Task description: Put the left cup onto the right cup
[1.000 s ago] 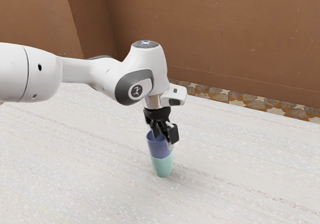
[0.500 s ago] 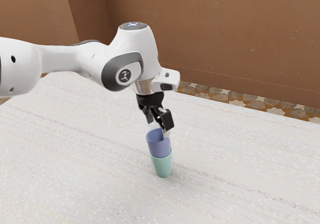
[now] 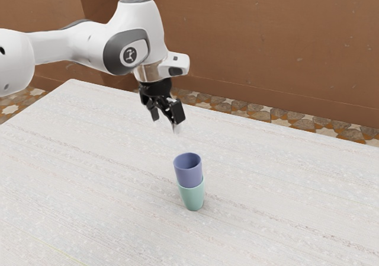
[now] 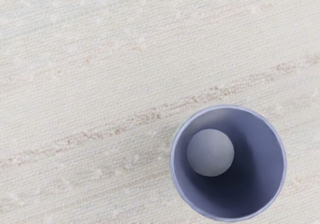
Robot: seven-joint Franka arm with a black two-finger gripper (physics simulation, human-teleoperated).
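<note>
Purple cup (image 3: 188, 169) sits nested upright in the green cup (image 3: 192, 198), the stack standing on the table (image 3: 89, 189) near its middle, nothing else close by. Gripper (image 3: 166, 115) hangs in the air above the stack and off toward the exterior view's left, well apart from both cups, fingers spread a moderate way with nothing between them, so it holds nothing. The wrist view looks straight down into the purple cup (image 4: 228, 163), its rim round and level and its inner bottom visible, with bare table (image 4: 100, 59) around it. Judgement: the placing looks done, with one cup seated on the other and the stack steady without support. What is left is probably only taking the arm away. No tilt visible, low risk of toppling.
</note>
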